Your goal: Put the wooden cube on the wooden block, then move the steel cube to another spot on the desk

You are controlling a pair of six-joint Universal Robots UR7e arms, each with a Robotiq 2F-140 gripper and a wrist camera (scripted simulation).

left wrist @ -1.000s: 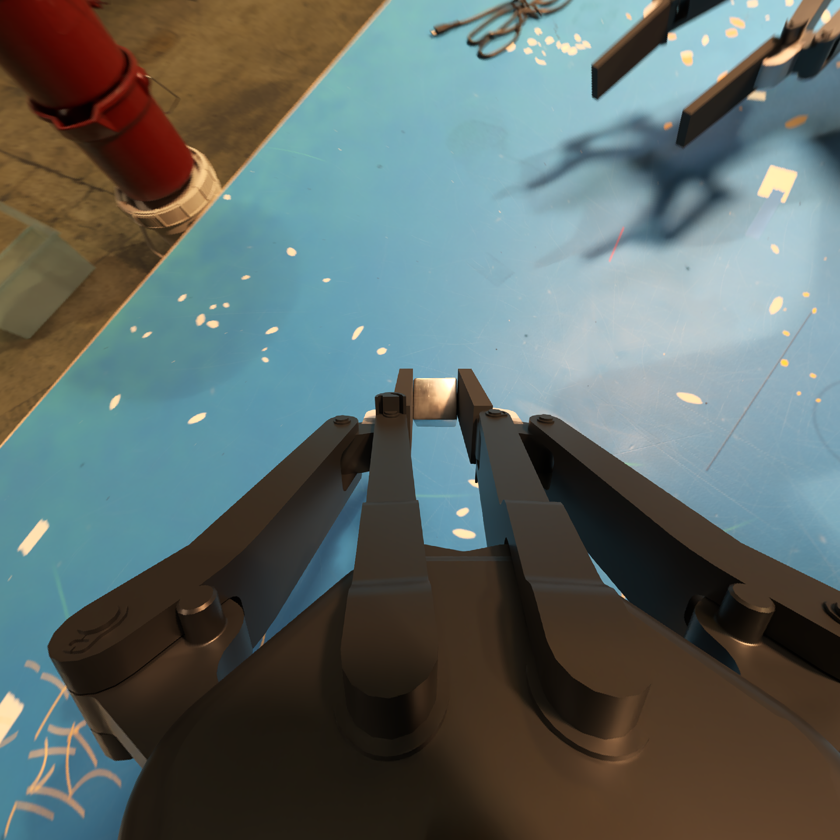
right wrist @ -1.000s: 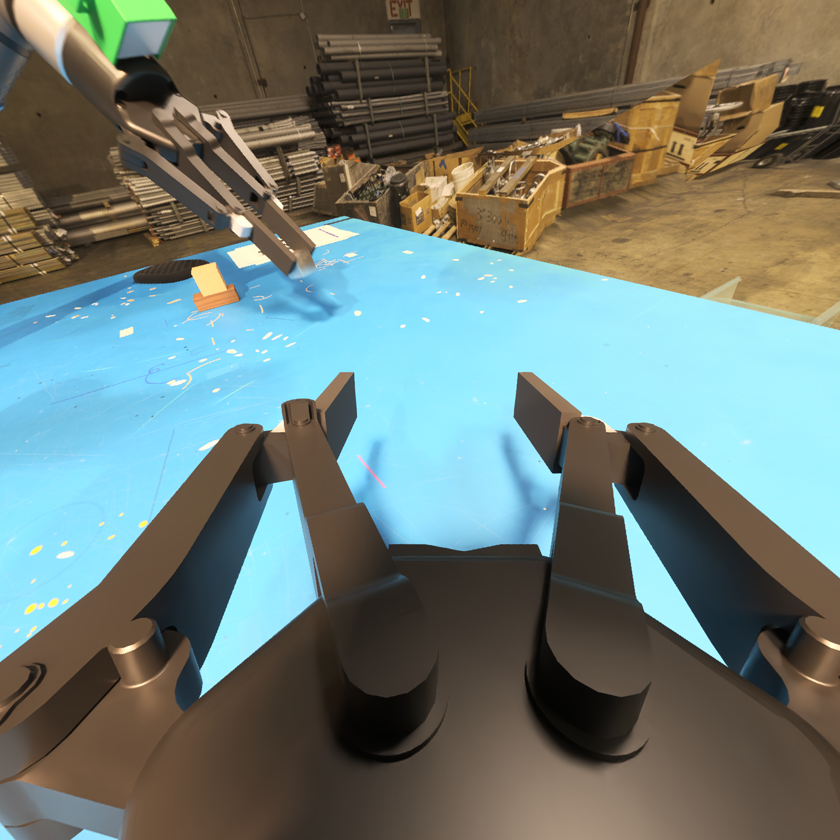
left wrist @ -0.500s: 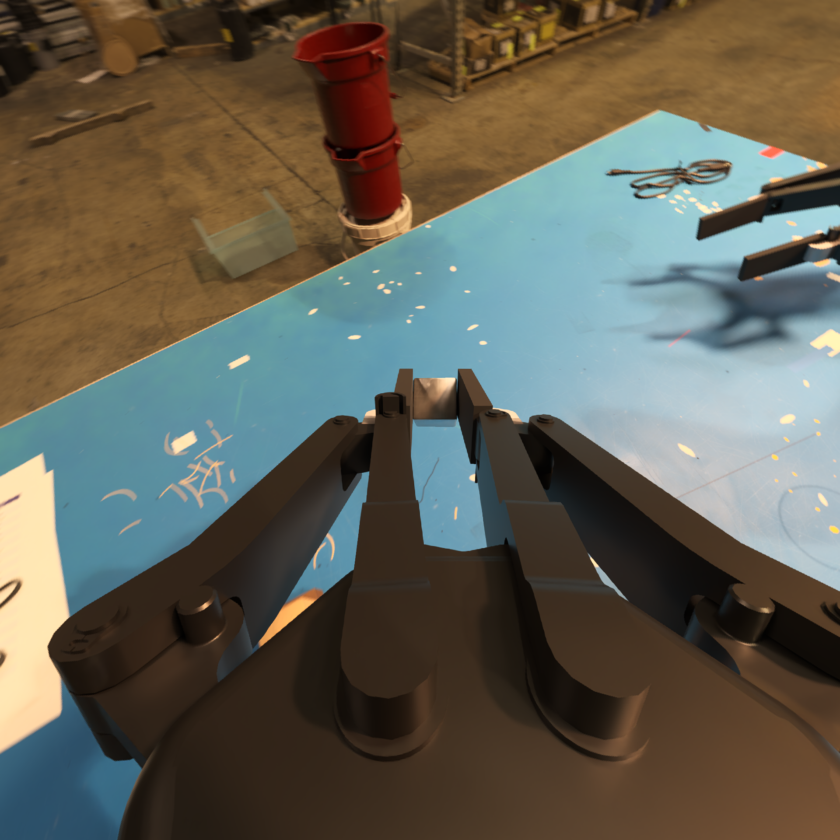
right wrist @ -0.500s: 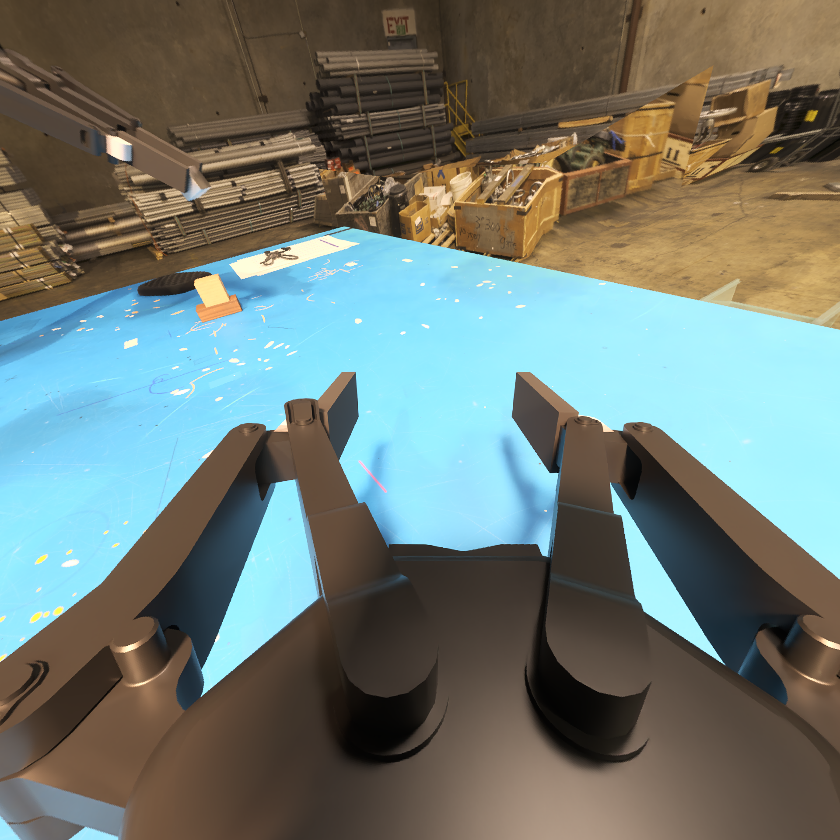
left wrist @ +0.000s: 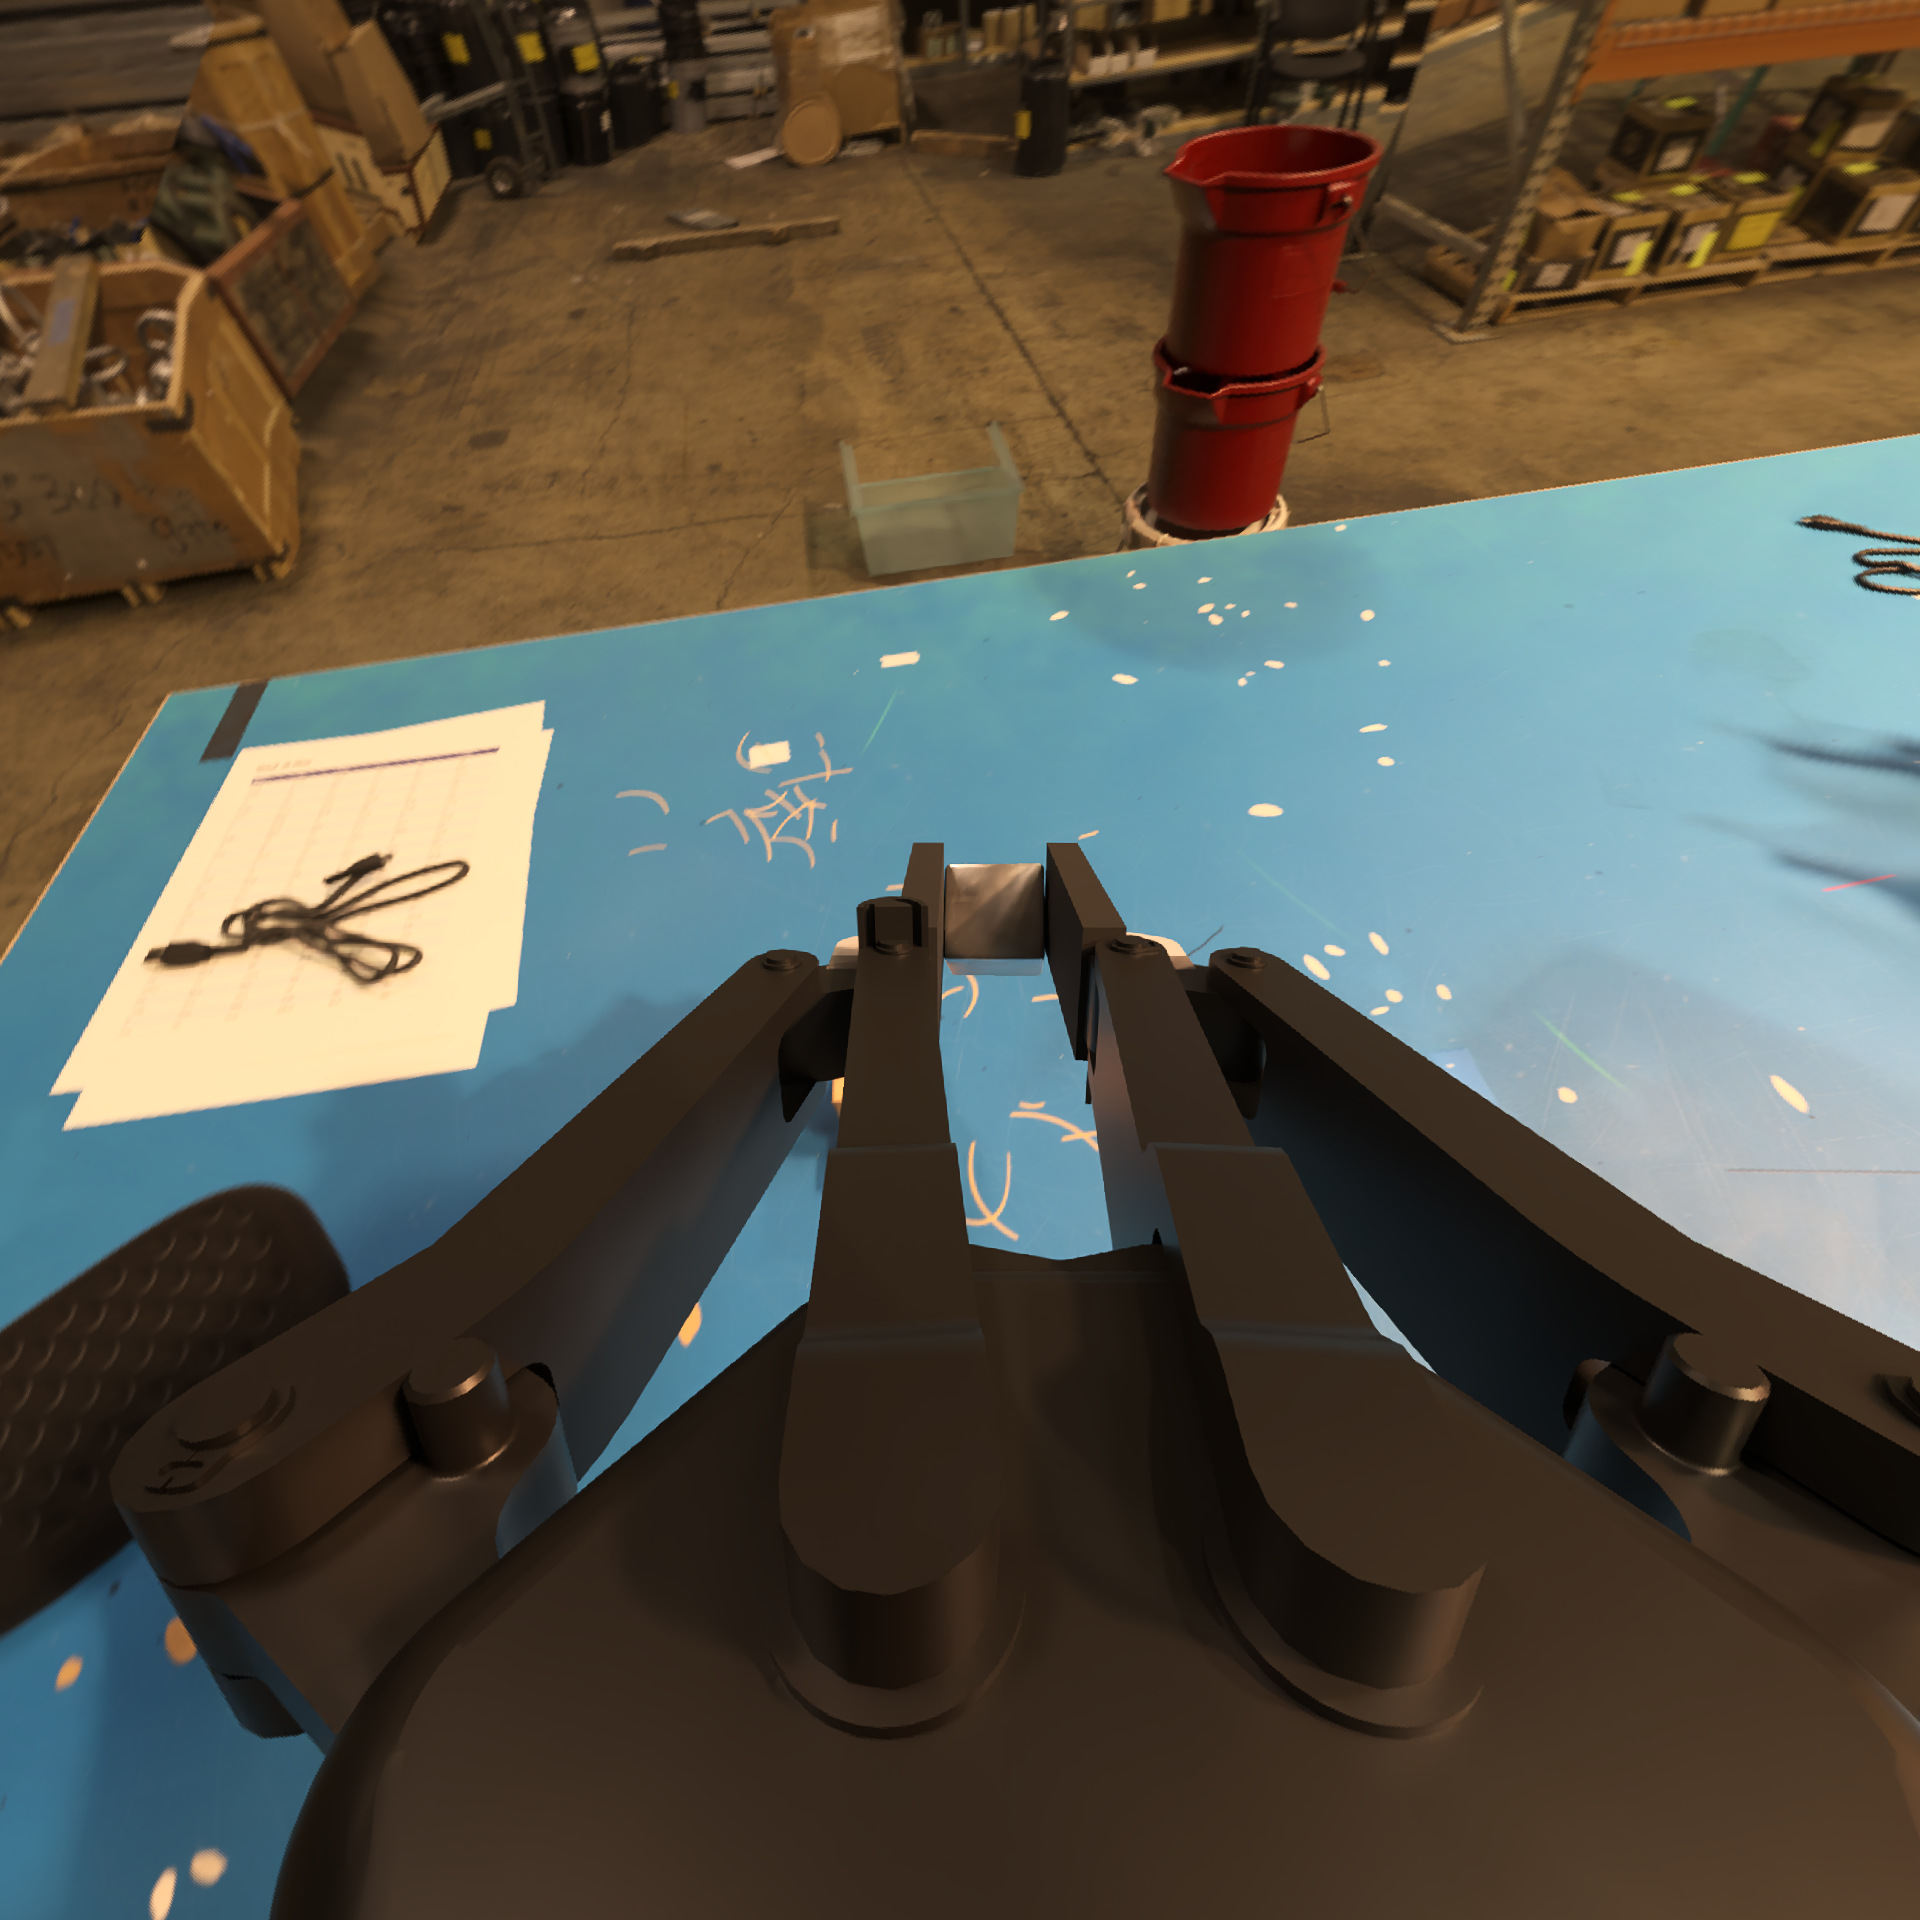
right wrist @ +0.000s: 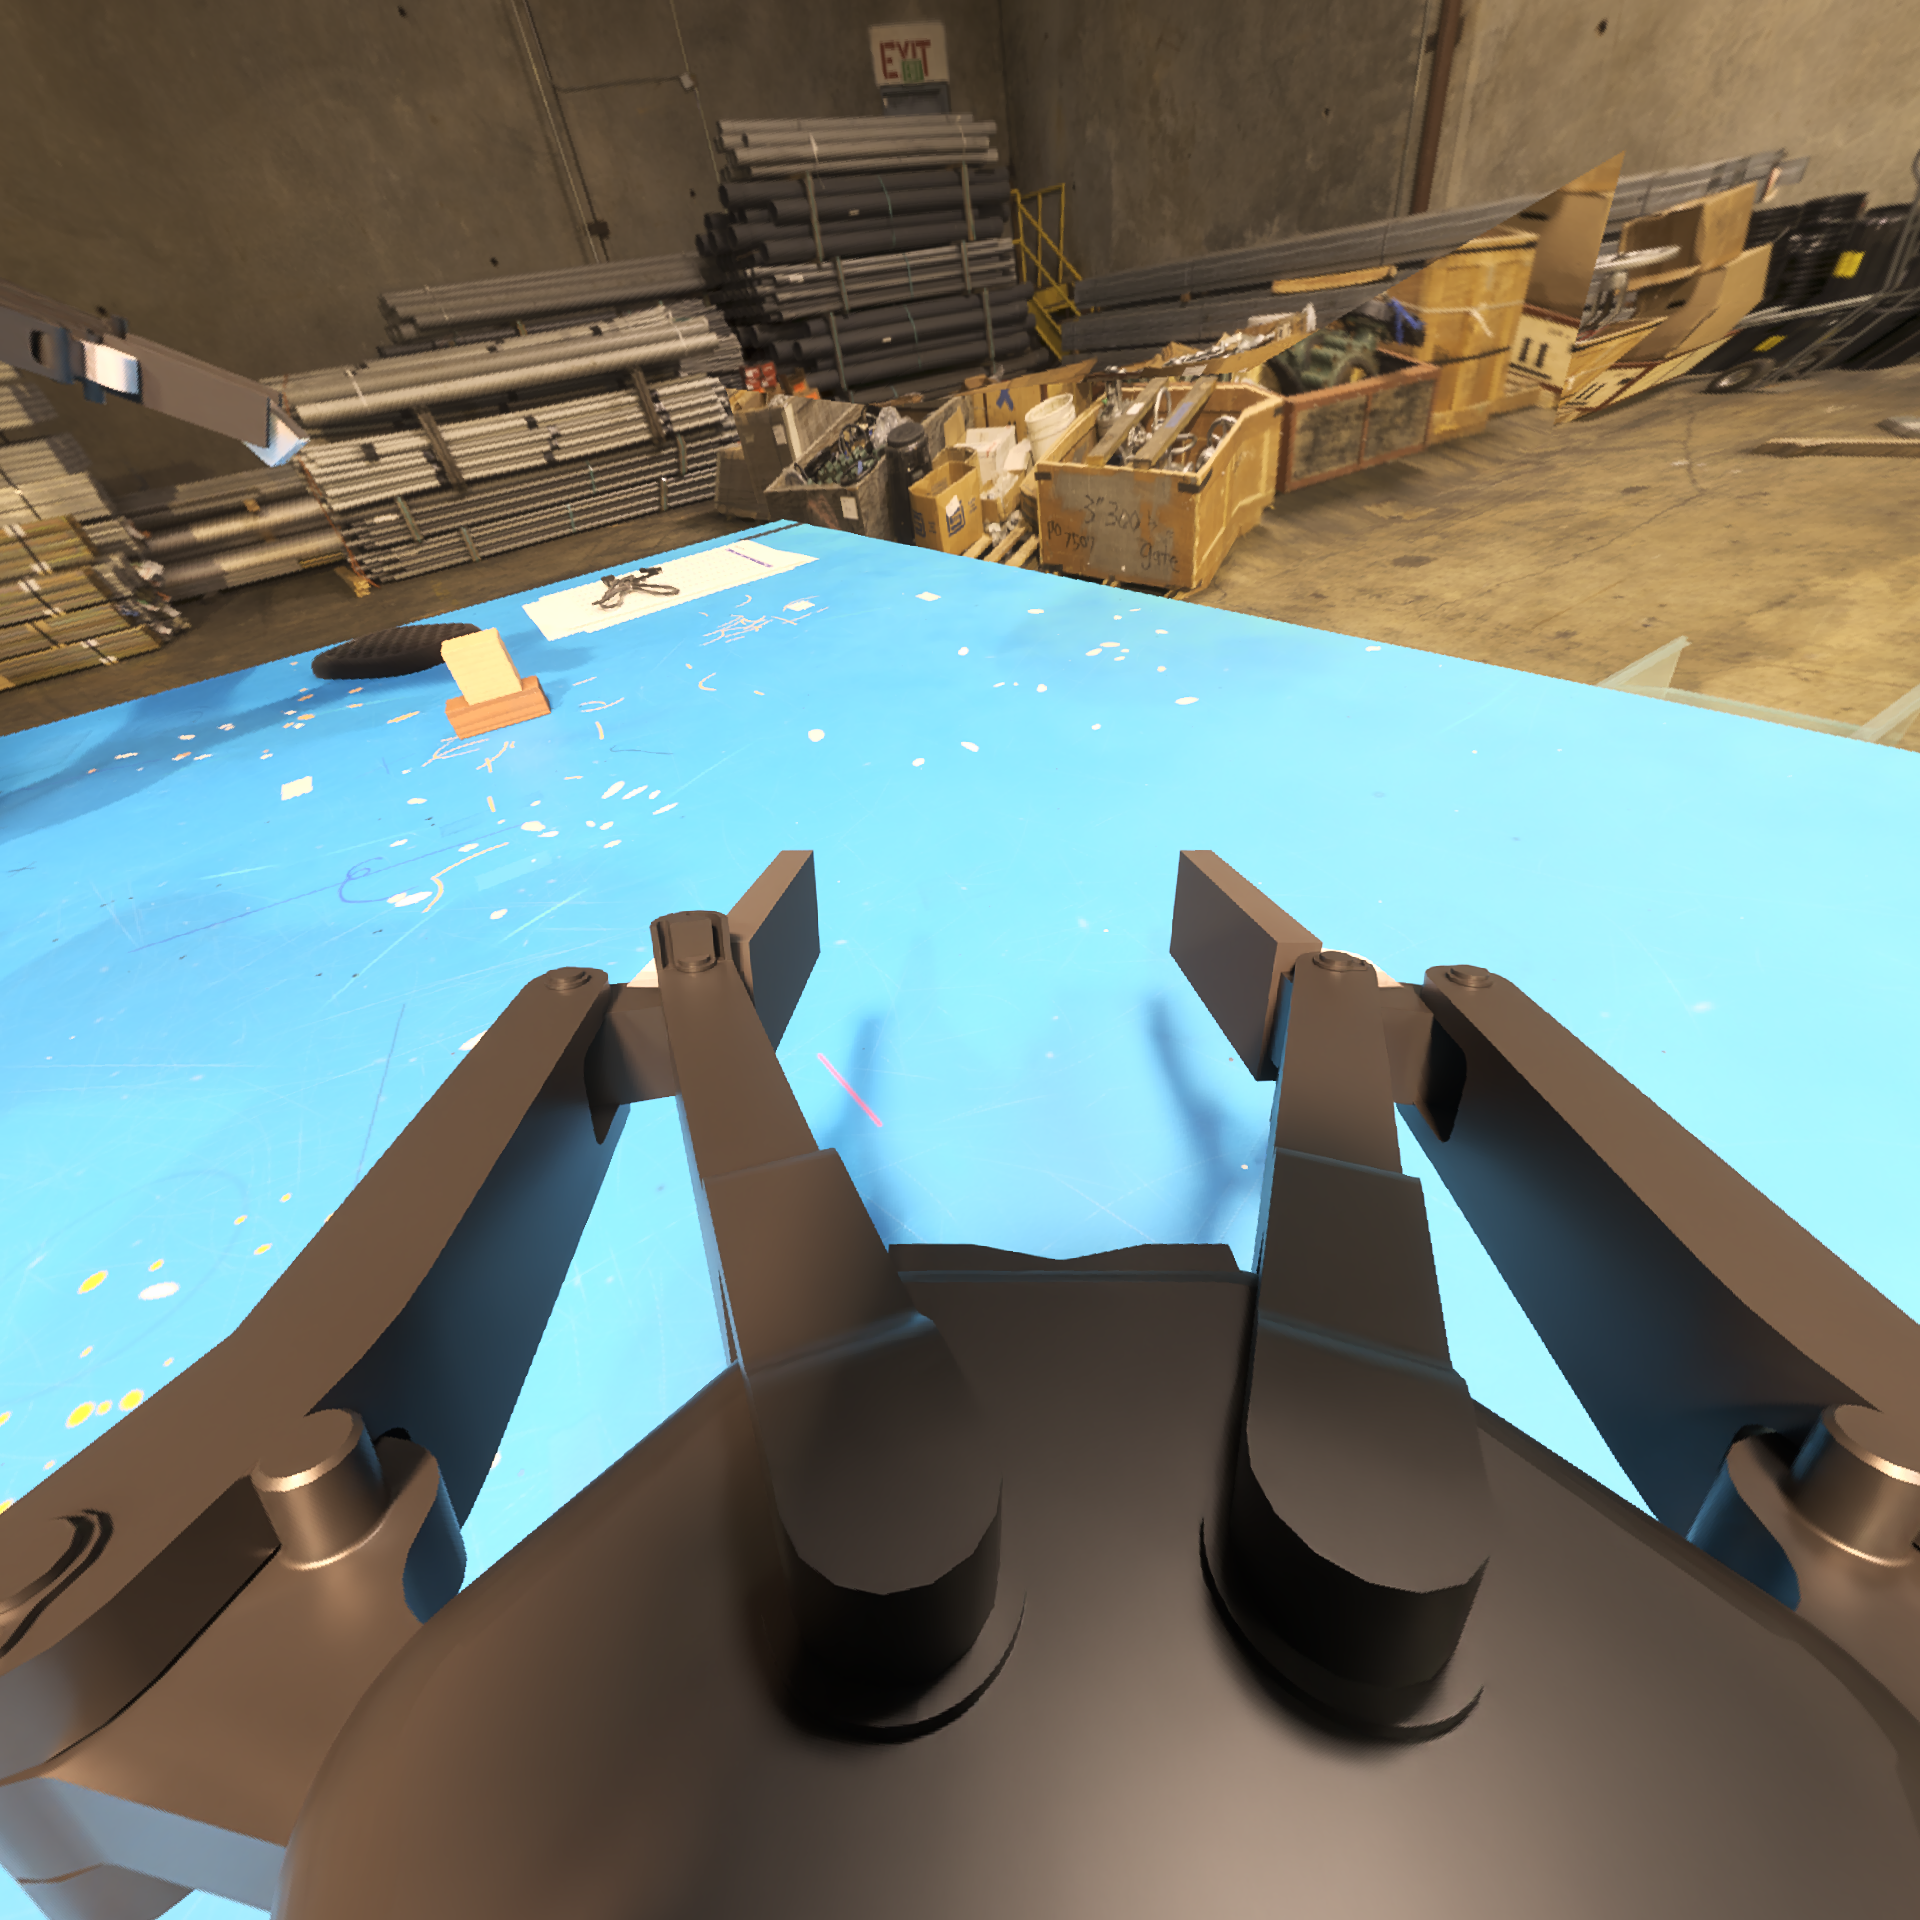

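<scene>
Left wrist view: the left gripper (left wrist: 994, 902) clenches the steel cube (left wrist: 992, 906) above the blue desk (left wrist: 1455, 831) – mid-transfer, needing a lowering onto a bare spot; right wrist view: the right gripper (right wrist: 995, 940) hangs released, while far left the wooden cube (right wrist: 481, 665) sits on the wooden block (right wrist: 497, 710).

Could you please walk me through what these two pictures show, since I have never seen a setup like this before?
Each picture comes from a camera on a robot arm's wrist, looking along its two dark fingers. In the left wrist view, the left gripper is shut on a small steel cube, held above the blue desk. Below lie paper sheets with a black cable. In the right wrist view, the right gripper is open and empty. Farther off, a wooden cube rests on a wooden block.
</scene>
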